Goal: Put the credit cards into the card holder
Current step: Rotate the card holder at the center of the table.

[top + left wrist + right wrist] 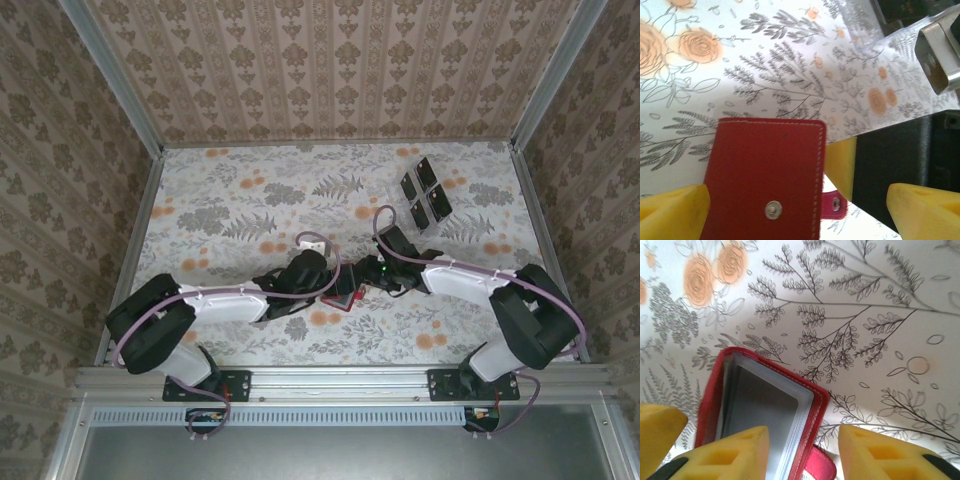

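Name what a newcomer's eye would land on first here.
The red card holder lies mid-table toward the near edge, gaping open to show greyish pockets in the right wrist view. Next come the dark credit cards, clustered at the table's far right against the busy floral tablecloth.
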